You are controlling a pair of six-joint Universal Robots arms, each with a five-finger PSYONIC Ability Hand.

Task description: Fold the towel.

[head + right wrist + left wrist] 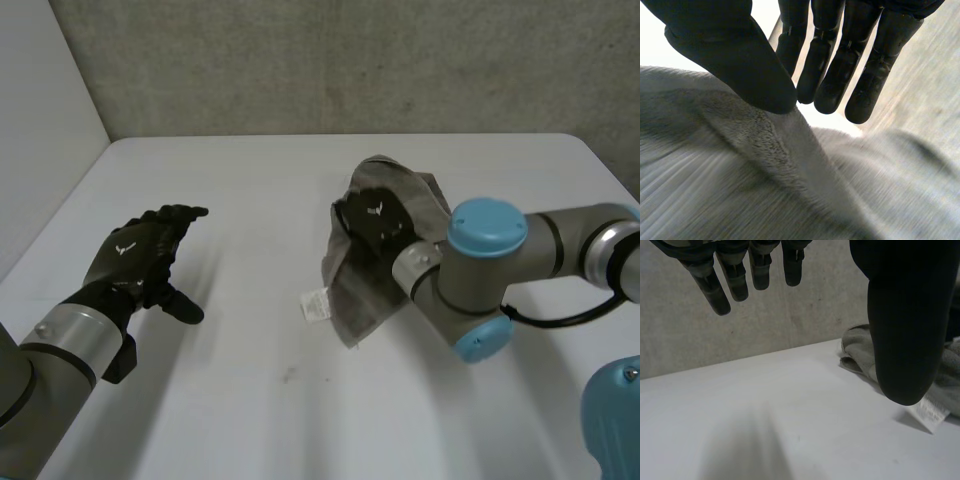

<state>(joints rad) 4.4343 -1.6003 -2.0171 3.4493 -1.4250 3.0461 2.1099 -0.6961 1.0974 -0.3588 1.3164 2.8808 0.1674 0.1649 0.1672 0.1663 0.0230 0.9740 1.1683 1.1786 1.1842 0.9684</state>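
Note:
The grey towel point(367, 298) lies bunched right of the table's middle, with a white label point(316, 304) at its near left edge. My right hand point(372, 218) sits on top of the bunch. In the right wrist view its thumb and fingers point(830, 75) pinch a raised ridge of the towel point(745, 185) between them. My left hand point(135, 255) hovers over bare table at the left, well apart from the towel, fingers straight and holding nothing. Past the thumb of the left hand point(905, 320), the towel point(860, 347) and its label point(927, 412) show.
The white table point(250, 380) ends at a grey wall point(330, 60) behind and a white wall on the left. My right arm's wrist point(487, 270) hangs over the table just right of the towel.

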